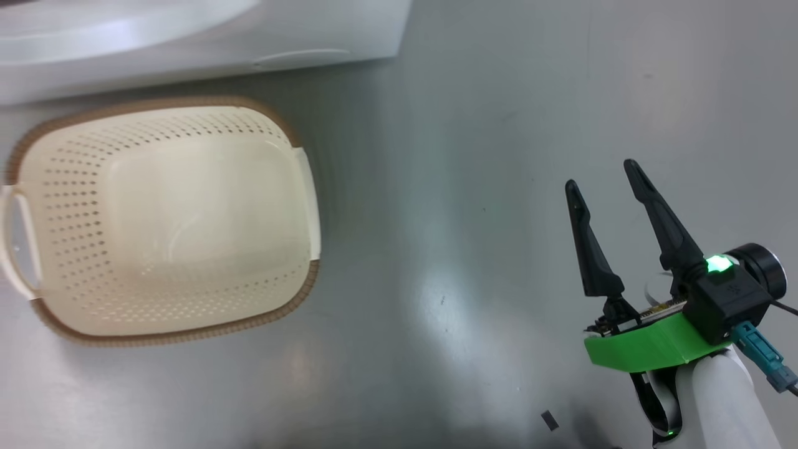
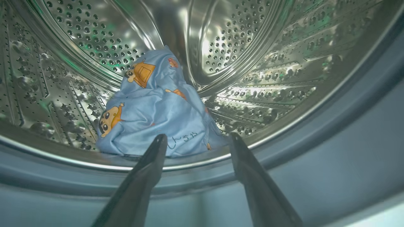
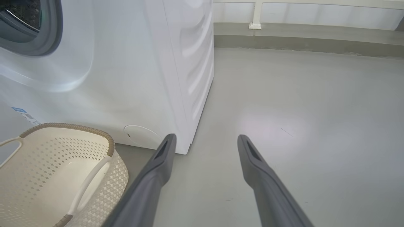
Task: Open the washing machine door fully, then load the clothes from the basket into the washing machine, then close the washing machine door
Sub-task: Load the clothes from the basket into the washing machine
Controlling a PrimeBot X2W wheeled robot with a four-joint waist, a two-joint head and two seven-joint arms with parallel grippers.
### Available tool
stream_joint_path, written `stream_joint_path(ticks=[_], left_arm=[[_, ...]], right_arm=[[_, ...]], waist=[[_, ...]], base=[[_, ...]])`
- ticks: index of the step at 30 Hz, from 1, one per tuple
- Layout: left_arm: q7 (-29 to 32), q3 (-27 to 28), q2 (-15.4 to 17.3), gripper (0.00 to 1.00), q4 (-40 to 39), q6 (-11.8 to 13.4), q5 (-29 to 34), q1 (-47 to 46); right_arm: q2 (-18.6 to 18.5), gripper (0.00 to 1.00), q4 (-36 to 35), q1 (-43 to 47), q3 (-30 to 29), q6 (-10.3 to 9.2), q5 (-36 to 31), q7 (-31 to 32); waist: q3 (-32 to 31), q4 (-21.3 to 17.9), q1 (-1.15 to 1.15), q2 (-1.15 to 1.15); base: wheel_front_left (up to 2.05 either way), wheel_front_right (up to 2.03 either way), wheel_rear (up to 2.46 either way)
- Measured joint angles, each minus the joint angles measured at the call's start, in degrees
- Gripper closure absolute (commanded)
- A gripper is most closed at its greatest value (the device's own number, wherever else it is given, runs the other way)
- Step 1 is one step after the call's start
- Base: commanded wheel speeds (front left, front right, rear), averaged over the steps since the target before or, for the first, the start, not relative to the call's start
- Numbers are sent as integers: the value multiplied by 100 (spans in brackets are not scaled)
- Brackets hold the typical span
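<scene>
The blue printed clothes (image 2: 154, 110) lie in a bundle on the floor of the steel drum of the washing machine (image 3: 132, 78). My left gripper (image 2: 197, 138) is open at the drum's mouth, just above the grey gasket, its fingertips close in front of the bundle with nothing between them. The cream basket (image 1: 162, 212) stands on the floor in front of the machine, with nothing inside it; its rim (image 3: 72, 127) shows in the right wrist view too. My right gripper (image 1: 605, 174) hangs open over the floor to the right of the basket. The washing machine door is out of view.
The grey floor (image 1: 449, 218) stretches between the basket and my right arm. The machine's white front (image 1: 187, 43) runs along the top of the head view. A low wall base (image 3: 300, 34) bounds the floor beyond the machine's right side.
</scene>
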Motion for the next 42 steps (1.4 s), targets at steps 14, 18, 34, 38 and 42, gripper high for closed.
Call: stream_joint_path(ticks=[14, 18, 34, 38, 42], left_arm=[[0, 721, -569, 0, -1471, 48, 975, 2598], [1, 826, -731, 0, -1873, 165, 1340, 3221], [1, 1483, -1653, 0, -2904, 539, 2004, 5392], [1, 1615, -1864, 0, -3011, 569, 2061, 5755], [1, 1653, -1978, 0, -3092, 570, 2335, 6029]], right_arm=[[-5, 0, 16, 368, -68, 0, -68, 164], [-7, 0, 30, 419, -73, 0, -73, 212], [-4, 0, 149, 859, -115, 0, -24, 269], [-3, 0, 188, 1000, -149, 0, 73, 269], [-2, 0, 256, 1131, -156, 0, 131, 269]], waist=[[-880, 502, 0, 0], [-1121, 622, 0, 0], [-2134, 905, 0, 0], [-2388, 936, 0, 0], [-2649, 951, 0, 0]], base=[[0, 0, 0], [0, 0, 0], [0, 0, 0], [0, 0, 0], [0, 0, 0]])
